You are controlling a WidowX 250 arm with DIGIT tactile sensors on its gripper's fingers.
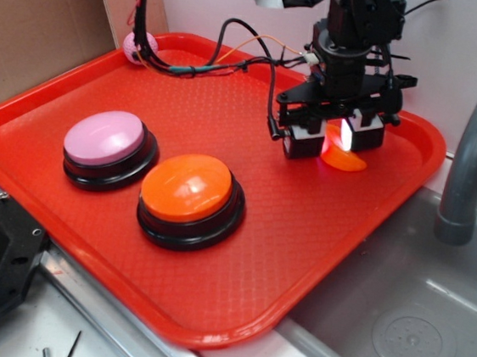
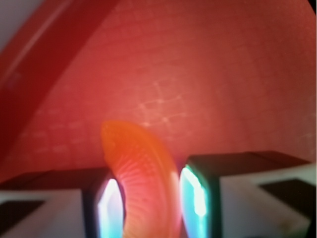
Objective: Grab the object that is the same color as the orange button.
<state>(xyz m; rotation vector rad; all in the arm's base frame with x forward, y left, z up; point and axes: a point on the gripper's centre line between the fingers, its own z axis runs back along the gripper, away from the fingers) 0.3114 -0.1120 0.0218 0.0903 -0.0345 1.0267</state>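
The orange crescent is clasped between the pads of the gripper, beyond the orange button, near the red tray's far rim. Bare tray floor is seen between crescent and button.

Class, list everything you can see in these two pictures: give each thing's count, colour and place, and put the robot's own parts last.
Plastic tray: one, red, beside the sink.
Domed push button on black base: one, orange, front of tray.
Domed push button: one, pink-lilac, left of the orange one.
Dimpled ball: one, pink, tray's far left corner.
Glossy crescent-shaped piece: one, orange, far right of tray, between the jaws.
Sink: one, grey, right of tray.
Faucet: one, grey, over sink.
End effector: one, black with white fingers, around the crescent.
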